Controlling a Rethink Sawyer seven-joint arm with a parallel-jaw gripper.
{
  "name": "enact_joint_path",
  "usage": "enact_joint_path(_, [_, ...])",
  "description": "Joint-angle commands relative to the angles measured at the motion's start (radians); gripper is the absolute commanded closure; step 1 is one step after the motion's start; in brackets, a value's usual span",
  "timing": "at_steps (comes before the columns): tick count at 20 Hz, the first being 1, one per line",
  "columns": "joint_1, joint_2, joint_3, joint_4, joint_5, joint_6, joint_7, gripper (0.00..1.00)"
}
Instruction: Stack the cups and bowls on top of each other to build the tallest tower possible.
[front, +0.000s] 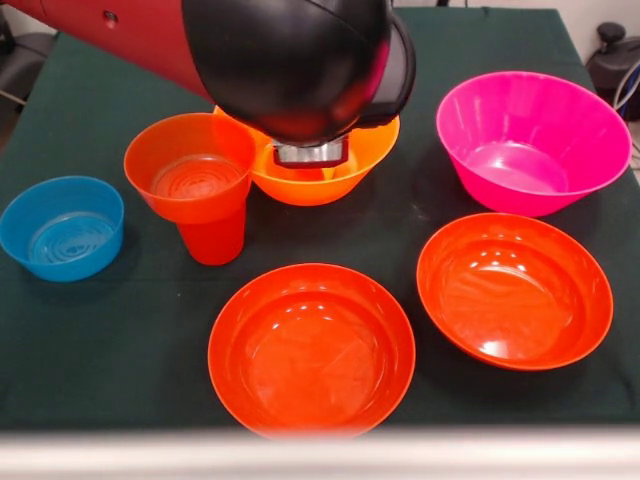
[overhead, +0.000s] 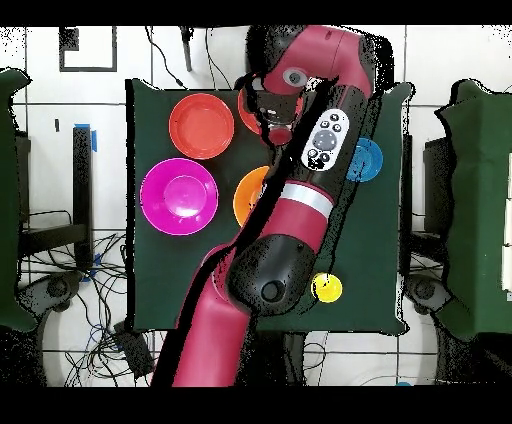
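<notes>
**Small bowl stacked on a cup; arm well above the table**

In the front view, a two-piece tower (front: 195, 185) is seen at the left of the dark tabletop (front: 120, 340): a small red-orange bowl (front: 190, 165) is set on a red-orange cup (front: 212, 240). A small blue bowl (front: 62, 227) lies further left. Just right of the tower and further back, a large orange bowl (front: 330, 165) is partly covered by the arm (front: 290, 60), whose metal gripper (front: 310, 153) hangs clear of it; whether it is wide or narrow cannot be told. A pink bowl (front: 530, 140) is placed at the far right, and two wide red-orange bowls (front: 312, 350) (front: 514, 290) nearer. From overhead, a yellow cup (overhead: 326, 288) is seen beside the arm.
</notes>
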Motion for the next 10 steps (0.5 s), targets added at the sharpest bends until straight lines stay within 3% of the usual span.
enact_joint_path(1, [0.019, 0.026, -0.026, 0.016, 0.031, -0.083, 0.213, 0.00])
enact_joint_path(3, [0.033, 0.022, -0.011, 0.041, 0.017, -0.080, 0.206, 0.00])
enact_joint_path(7, [0.110, 0.019, 0.066, 0.157, -0.093, -0.157, 0.150, 0.00])
enact_joint_path(10, [0.164, 0.012, 0.119, 0.257, -0.130, -0.231, 0.141, 0.00])
